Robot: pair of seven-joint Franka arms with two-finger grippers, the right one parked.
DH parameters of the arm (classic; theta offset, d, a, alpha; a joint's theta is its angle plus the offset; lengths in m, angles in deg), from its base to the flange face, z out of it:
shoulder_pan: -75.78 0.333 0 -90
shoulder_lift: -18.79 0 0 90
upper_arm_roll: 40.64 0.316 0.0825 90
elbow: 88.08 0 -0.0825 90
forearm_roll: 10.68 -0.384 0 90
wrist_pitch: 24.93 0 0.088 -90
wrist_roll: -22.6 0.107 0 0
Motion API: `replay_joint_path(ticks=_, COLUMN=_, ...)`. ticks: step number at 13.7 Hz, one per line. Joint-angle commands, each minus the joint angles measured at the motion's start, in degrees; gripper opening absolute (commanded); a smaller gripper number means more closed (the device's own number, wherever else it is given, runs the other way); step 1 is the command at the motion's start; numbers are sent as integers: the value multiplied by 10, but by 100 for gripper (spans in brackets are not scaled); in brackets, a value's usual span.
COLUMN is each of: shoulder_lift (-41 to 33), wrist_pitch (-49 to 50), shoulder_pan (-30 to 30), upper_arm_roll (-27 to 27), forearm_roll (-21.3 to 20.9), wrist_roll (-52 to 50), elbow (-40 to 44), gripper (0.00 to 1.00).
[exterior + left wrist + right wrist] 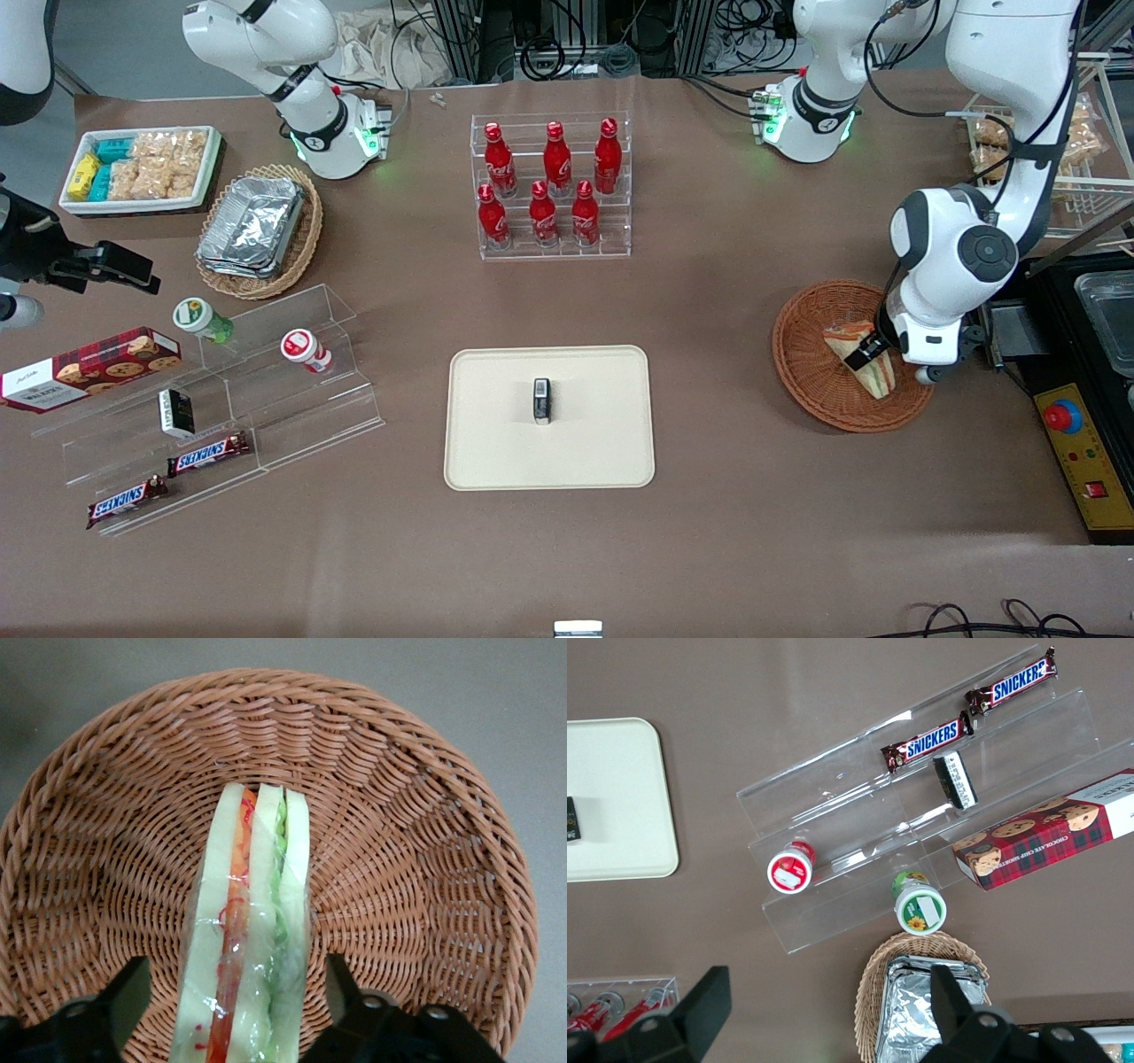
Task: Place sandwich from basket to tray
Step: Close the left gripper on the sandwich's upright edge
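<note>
The sandwich [877, 379], a wrapped wedge of white bread with green and red-orange filling, lies in the reddish-brown wicker basket [808, 377] toward the working arm's end of the table. My left gripper [861, 356] is lowered into the basket, open, one finger on each side of the sandwich [252, 921]. In the left wrist view the gripper [235, 967] straddles the wedge with a gap at each finger [341, 979], and the basket [407, 859] weave fills the surroundings. The cream tray [496, 447] lies mid-table, nearer the front camera.
A small black packet [541, 400] stands on the tray. A clear rack of red bottles [554, 190] stands farther back. A yellow box with a red stop button [1076, 452] sits beside the basket. A tan basket of foil trays [257, 230] and a clear snack shelf [221, 399] lie toward the parked arm's end.
</note>
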Motion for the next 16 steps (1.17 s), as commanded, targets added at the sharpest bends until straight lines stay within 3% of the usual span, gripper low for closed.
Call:
replay_joint_path(ticks=1, shoulder_lift=-12, wrist_pitch=-23, shoulder_pan=2, upper_arm_roll=-2, forearm_roll=-8, wrist_roll=-7, elbow=-20, gripper=64)
replay_joint_path(ticks=4, shoulder_lift=-12, wrist_pitch=-23, shoulder_pan=2, upper_arm_roll=-2, forearm_roll=-8, wrist_roll=-6, elbow=-19, gripper=47)
replay_joint_path(ticks=11, shoulder_lift=-34, wrist_pitch=-7, shoulder_pan=1, upper_arm_roll=0, forearm_roll=-8, wrist_roll=20, elbow=-8, gripper=48)
replay_joint_path(ticks=13, shoulder_lift=-42, wrist_pitch=44, shoulder_pan=2, upper_arm_roll=7, forearm_roll=-8, wrist_roll=51, elbow=24, gripper=38)
replay_joint_path(ticks=16, shoulder_lift=-40, wrist_pitch=186, shoulder_pan=2, upper_arm_roll=6, forearm_roll=-8, wrist_roll=55, elbow=129, gripper=39)
